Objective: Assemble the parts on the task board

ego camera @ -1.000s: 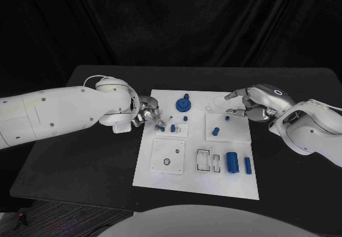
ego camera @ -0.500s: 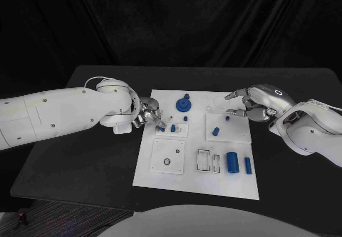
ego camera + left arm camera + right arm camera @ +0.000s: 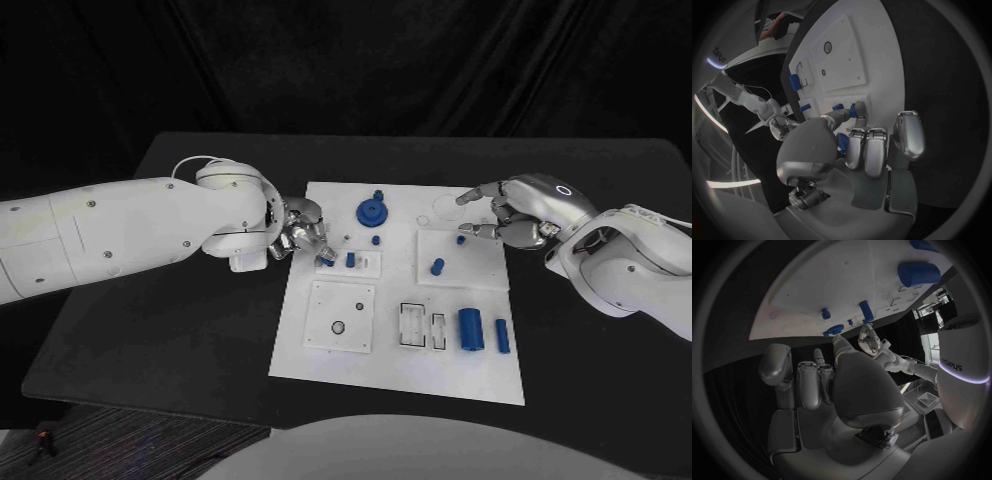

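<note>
Finds next to no change over the last second: both hands held almost in place, with the left hand nudged only slightly toward the middle of the task board. Notes the left fingers curled, thumb reaching to a small blue peg right at its tip; cannot confirm a grip on it. Notes the right hand likewise curled, a small blue part on the board well below its fingertips; cannot confirm a hold there either. Places the board below and between both sets of fingers, the blue gear between the two hands, and the large blue cylinder and slim blue rod well apart from the right fingers, toward the robot. Judges fine seating work under way at the left fingertips, no part visibly seated in the interval, several pieces not yet placed.
</note>
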You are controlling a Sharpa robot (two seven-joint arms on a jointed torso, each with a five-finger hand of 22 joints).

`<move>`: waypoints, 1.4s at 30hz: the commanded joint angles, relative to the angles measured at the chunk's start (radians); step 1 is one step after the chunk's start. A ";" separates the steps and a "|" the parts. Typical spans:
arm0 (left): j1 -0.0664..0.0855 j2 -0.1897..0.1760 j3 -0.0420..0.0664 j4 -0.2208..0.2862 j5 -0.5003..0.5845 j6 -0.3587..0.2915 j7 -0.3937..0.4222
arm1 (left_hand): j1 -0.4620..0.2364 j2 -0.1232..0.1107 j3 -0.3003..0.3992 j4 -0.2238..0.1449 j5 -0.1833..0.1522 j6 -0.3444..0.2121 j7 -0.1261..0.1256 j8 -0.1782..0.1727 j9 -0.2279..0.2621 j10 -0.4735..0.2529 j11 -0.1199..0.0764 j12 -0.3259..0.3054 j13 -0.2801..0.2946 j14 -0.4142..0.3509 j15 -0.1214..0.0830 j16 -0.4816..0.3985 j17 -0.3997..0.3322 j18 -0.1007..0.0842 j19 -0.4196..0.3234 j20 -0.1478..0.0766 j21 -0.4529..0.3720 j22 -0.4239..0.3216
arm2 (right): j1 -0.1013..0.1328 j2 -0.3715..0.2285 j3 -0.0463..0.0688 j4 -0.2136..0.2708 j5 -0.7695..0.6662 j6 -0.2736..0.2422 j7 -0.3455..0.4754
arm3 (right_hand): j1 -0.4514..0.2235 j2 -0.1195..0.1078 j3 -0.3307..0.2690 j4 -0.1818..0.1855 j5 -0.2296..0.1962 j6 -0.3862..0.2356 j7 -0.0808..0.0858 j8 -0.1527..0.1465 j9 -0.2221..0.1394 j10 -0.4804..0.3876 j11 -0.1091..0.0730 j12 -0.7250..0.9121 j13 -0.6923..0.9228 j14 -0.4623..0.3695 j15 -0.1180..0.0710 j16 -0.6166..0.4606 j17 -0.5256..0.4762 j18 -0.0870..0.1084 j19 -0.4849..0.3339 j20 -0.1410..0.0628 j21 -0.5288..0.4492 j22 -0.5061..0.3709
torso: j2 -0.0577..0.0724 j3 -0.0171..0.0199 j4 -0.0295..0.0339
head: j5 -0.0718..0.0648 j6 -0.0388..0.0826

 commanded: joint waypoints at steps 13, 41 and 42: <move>-0.006 -0.001 -0.001 -0.001 0.006 0.036 0.004 | 0.000 0.006 0.018 -0.015 0.001 -0.002 -0.008 -0.007 0.002 0.101 -0.002 -0.003 0.256 0.106 0.000 0.003 0.263 0.009 -0.007 0.000 -0.009 0.103 | -0.004 0.000 0.001 -0.001 -0.002 0.004 -0.018 | 0.006 0.004 0.000 -0.004 0.005 -0.003 -0.001 -0.007 -0.001 -0.010 -0.001 -0.006 0.106 0.060 0.005 -0.005 0.096 0.014 -0.006 0.002 -0.004 0.127 | 0.002 0.0007 0.0001 | 0.000 0.000; -0.010 0.004 -0.001 -0.017 0.006 0.045 -0.013 | -0.188 0.040 -0.275 0.189 -0.378 0.010 0.009 -0.033 0.005 0.097 0.017 -0.007 0.252 0.106 0.019 0.003 0.263 0.014 -0.012 0.020 -0.043 0.117 | -0.004 0.000 0.001 -0.001 -0.002 0.007 -0.017 | 0.007 0.005 0.000 -0.005 0.006 -0.003 -0.001 -0.008 -0.002 -0.011 -0.001 -0.007 0.104 0.059 0.005 -0.007 0.093 0.015 -0.007 0.002 -0.007 0.126 | 0.002 0.0012 0.0010 | 0.001 0.000; -0.010 0.004 -0.001 -0.017 0.006 0.043 -0.013 | -0.187 0.042 -0.281 0.192 -0.378 0.008 0.009 -0.027 0.013 0.098 0.016 -0.006 0.253 0.106 0.018 0.003 0.263 0.013 -0.012 0.019 -0.043 0.118 | -0.004 0.000 0.001 -0.001 -0.002 0.007 -0.017 | 0.007 0.005 0.000 -0.005 0.006 -0.003 -0.001 -0.008 -0.002 -0.011 -0.001 -0.007 0.104 0.059 0.005 -0.007 0.093 0.015 -0.007 0.002 -0.007 0.126 | 0.002 0.0009 0.0011 | 0.001 0.000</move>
